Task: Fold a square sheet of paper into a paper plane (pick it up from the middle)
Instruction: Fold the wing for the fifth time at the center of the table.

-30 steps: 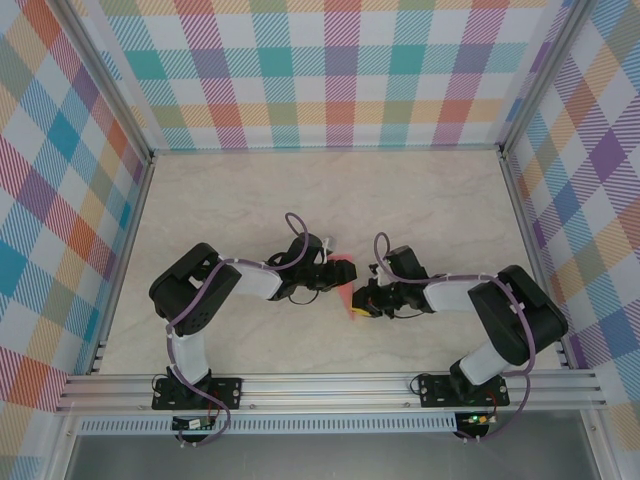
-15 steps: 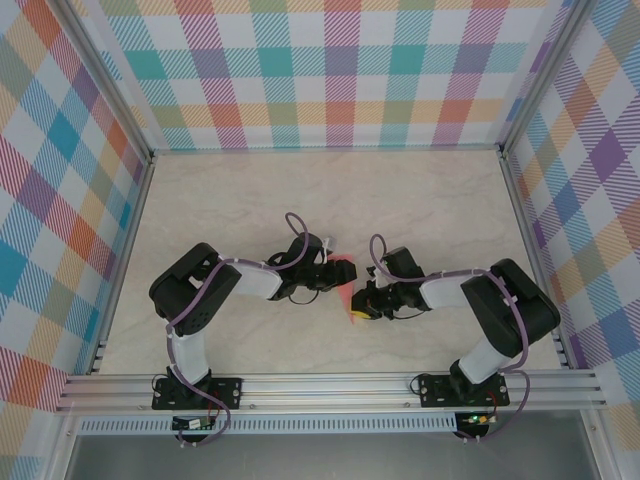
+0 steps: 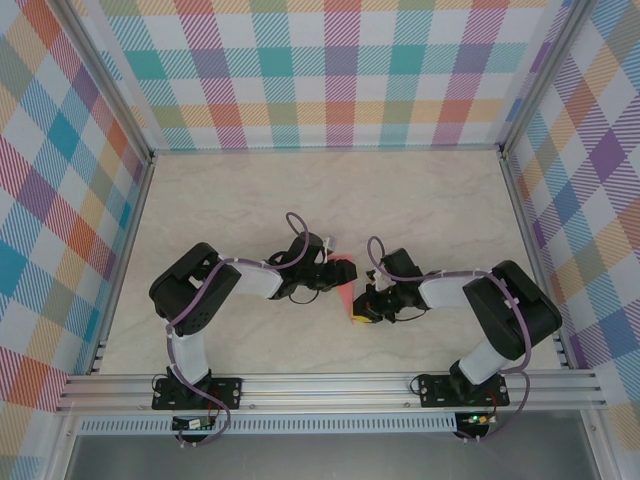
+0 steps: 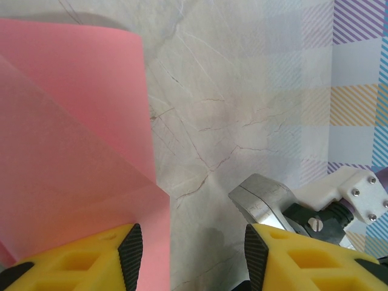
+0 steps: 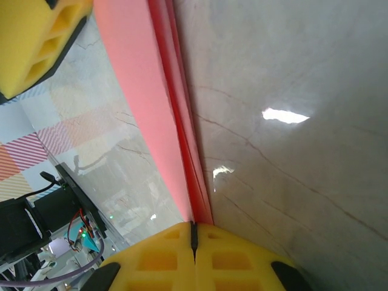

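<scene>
The square sheet of paper (image 3: pixel 343 272) is salmon pink and folded into a narrow wedge, lying on the marble table between the two arms. In the right wrist view its stacked layers (image 5: pixel 145 91) run straight into my right gripper (image 5: pixel 194 233), which is shut on the narrow near end. In the top view that gripper (image 3: pixel 358 314) sits at the wedge's lower tip. My left gripper (image 4: pixel 193 254) is open. Its left finger (image 4: pixel 91 257) is over the wide part of the paper (image 4: pixel 73 121), and bare table shows between the jaws. In the top view it (image 3: pixel 334 277) reaches across the paper's wide upper part.
The marble table (image 3: pixel 430 210) is walled by plaid panels (image 3: pixel 340 70) at the back and both sides. An aluminium rail (image 3: pixel 330 385) crosses the near edge. Both wrists are close together at the table's middle. A metal part of the right arm (image 4: pixel 267 197) is beside my left gripper's right finger.
The right gripper has closed fully on the paper's narrow end, and its wrist has shifted slightly left. The left arm and its open jaws have not moved.
</scene>
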`<state>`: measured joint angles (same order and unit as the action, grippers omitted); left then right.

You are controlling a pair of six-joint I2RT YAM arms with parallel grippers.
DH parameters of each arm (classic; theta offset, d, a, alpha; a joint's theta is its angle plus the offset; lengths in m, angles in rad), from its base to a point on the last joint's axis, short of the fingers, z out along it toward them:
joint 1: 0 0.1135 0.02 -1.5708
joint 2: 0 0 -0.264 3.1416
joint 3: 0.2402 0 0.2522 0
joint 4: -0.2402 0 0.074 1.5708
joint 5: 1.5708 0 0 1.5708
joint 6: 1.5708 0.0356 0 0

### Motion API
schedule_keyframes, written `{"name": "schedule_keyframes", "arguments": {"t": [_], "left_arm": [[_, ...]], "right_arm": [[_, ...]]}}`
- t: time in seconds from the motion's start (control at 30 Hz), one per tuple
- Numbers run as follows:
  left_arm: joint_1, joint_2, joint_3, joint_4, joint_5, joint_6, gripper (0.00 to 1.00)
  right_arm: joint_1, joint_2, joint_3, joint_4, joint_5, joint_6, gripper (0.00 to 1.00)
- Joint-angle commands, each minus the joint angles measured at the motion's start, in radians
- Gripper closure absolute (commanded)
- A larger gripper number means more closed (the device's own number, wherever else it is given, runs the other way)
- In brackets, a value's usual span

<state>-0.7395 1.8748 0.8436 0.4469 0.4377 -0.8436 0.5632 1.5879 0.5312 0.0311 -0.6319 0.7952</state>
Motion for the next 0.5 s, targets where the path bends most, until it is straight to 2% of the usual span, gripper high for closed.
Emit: {"name": "schedule_keyframes", "arguments": {"t": [0.0,0.27,0.47], "left_arm": [[-0.010,0.029,0.002,-0.070,-0.021,0.020,0.50],[-0.010,0.027,0.004,-0.077,-0.021,0.023,0.50],[-0.010,0.035,0.011,-0.077,-0.015,0.021,0.50]], "right_arm": [[0.018,0.039,-0.015,-0.114,0.076,-0.021,0.96],[0.027,-0.020,0.001,-0.147,0.068,-0.025,0.85],[0.044,-0.025,0.017,-0.205,0.112,-0.043,0.85]]}}
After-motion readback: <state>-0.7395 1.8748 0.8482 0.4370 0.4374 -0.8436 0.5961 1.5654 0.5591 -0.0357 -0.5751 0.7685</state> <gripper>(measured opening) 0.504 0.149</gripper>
